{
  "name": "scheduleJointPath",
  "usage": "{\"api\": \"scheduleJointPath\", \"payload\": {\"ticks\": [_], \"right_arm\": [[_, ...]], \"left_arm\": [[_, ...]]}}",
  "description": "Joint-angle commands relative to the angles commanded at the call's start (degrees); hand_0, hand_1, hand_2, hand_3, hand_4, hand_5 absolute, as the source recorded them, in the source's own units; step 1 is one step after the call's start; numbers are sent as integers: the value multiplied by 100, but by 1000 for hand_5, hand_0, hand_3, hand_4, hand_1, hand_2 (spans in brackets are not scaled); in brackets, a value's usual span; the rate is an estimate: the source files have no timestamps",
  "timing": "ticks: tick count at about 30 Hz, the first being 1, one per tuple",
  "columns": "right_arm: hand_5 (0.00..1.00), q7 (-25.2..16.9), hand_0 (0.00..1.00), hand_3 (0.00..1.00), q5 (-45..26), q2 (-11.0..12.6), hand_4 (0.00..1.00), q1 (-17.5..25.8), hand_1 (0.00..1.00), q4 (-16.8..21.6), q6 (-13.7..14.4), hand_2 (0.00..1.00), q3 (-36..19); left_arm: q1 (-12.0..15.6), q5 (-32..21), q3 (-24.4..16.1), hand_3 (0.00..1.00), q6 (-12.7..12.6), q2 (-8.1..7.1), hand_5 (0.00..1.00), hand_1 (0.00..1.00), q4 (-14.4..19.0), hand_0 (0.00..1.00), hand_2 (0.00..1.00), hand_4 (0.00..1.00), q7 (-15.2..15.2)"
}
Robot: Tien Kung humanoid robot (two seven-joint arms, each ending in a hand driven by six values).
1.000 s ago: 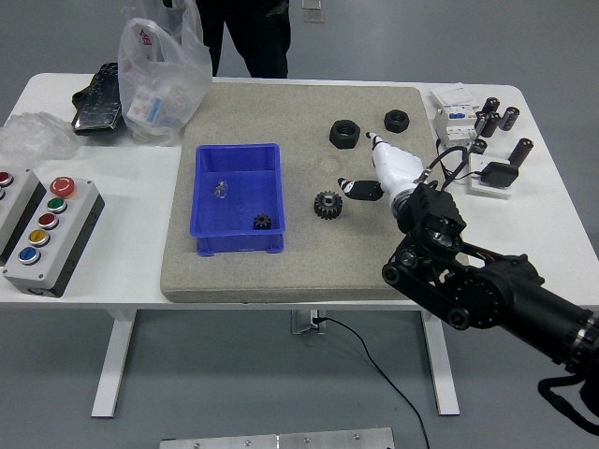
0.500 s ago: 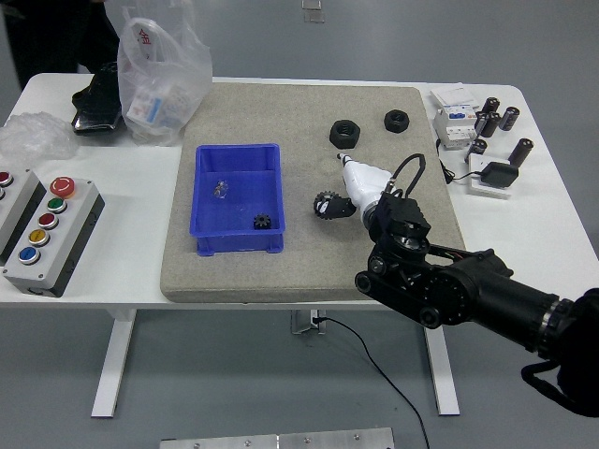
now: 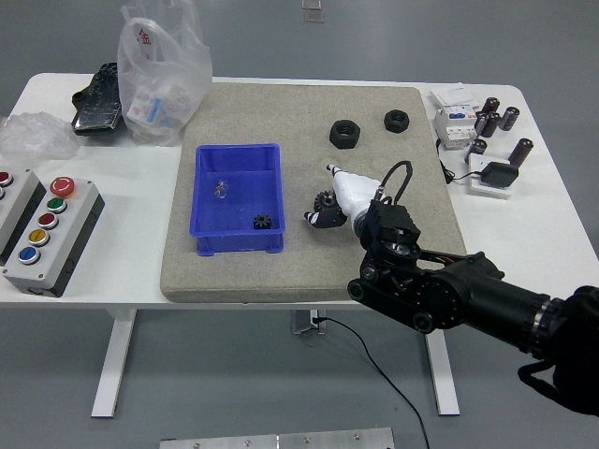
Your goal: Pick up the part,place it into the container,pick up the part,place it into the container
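Note:
A blue container [image 3: 205,202] stands on the left half of the grey mat [image 3: 281,112]. Inside it lie a small black gear [image 3: 263,223] and a tiny clear part [image 3: 221,190]. A larger dark gear [image 3: 325,198] rests on the mat right of the container. My right hand [image 3: 329,208], white with dark tips, is around this gear, which shows between its spread thumb and finger; its grip does not show. Two black nuts [image 3: 343,134] [image 3: 397,120] lie farther back on the mat. My left arm is out of the picture.
A plastic bag [image 3: 159,75], a black pouch [image 3: 96,101] and bubble wrap [image 3: 33,136] sit at the back left. A button box [image 3: 49,234] stands at the left edge. Electrical parts [image 3: 456,120], black cylinders [image 3: 496,117] and a black adapter [image 3: 496,175] lie at the right.
My right hand has swung left and nearer, from beside the nuts down around the dark gear. The person at the far side has left the picture.

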State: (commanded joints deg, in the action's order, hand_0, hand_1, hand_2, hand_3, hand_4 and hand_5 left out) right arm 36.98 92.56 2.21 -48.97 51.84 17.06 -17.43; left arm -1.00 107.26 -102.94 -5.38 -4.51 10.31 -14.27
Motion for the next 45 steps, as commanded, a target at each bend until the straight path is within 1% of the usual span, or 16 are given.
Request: {"api": "scheduleJointPath", "payload": {"ticks": [1,2,7,8,13,14,19,20,25,26,31,32,35,43,44,45], "right_arm": [[453,0,840,965,-10,-4,846,0,825,-20,-6,868,6],[437,0,821,856,-18,-6,832,0,787,-32,-9,777,9],[437,0,821,856,-27,-23,832,-2,787,-78,4,777,34],[304,0,762,692,-17,-29,666,2,712,-81,13,643,38],[304,0,762,692,-11,-60,666,35,712,-97,52,643,92],[216,0,726,664,-15,-63,553,42,684,-101,60,583,102],[216,0,726,664,-13,-71,553,75,684,-126,112,583,118],[122,0,708,627,-8,-70,543,81,659,-130,120,533,120],[122,0,708,627,36,-63,543,100,659,-131,195,533,121],[84,0,694,620,61,-59,583,101,646,-125,224,519,110],[84,0,694,620,248,-23,583,100,646,-91,372,519,9],[52,0,677,619,283,-14,595,100,631,-87,391,511,-16],[52,0,677,619,424,31,595,109,631,-53,455,511,-142],[35,0,669,611,884,206,613,137,620,279,710,503,-601],[25,0,630,564,933,222,610,142,603,345,751,464,-643],[25,0,630,564,998,241,610,151,603,437,799,464,-694]], "left_arm": [[-2,-3,4,741,1,-1,608,646,0,740,614,753,2],[-3,-5,6,740,1,-1,608,646,0,740,614,753,3],[-10,-8,10,740,2,-4,608,646,0,740,614,753,7],[-12,-10,12,740,3,-4,608,646,0,740,614,753,7],[-17,-16,25,740,8,-3,608,646,0,740,614,753,12],[-17,-18,27,740,8,-3,608,647,0,740,614,753,13],[-16,-23,34,740,9,-3,608,647,0,740,614,753,19],[-15,-27,38,740,11,-4,611,647,0,740,614,752,21],[-10,-35,46,740,15,-2,611,647,0,740,614,752,31],[-10,-39,50,741,17,-3,610,647,0,740,614,751,34],[-7,-68,76,741,24,-6,610,647,0,740,614,751,56],[-6,-68,78,740,25,-6,609,647,0,740,614,750,58],[-1,-67,76,740,26,-5,609,647,0,740,614,750,62],[29,-19,19,739,23,1,610,647,0,740,614,748,46],[31,-12,13,738,23,1,611,647,0,740,614,748,45],[31,-11,12,738,25,0,611,647,0,740,614,748,47]]}}
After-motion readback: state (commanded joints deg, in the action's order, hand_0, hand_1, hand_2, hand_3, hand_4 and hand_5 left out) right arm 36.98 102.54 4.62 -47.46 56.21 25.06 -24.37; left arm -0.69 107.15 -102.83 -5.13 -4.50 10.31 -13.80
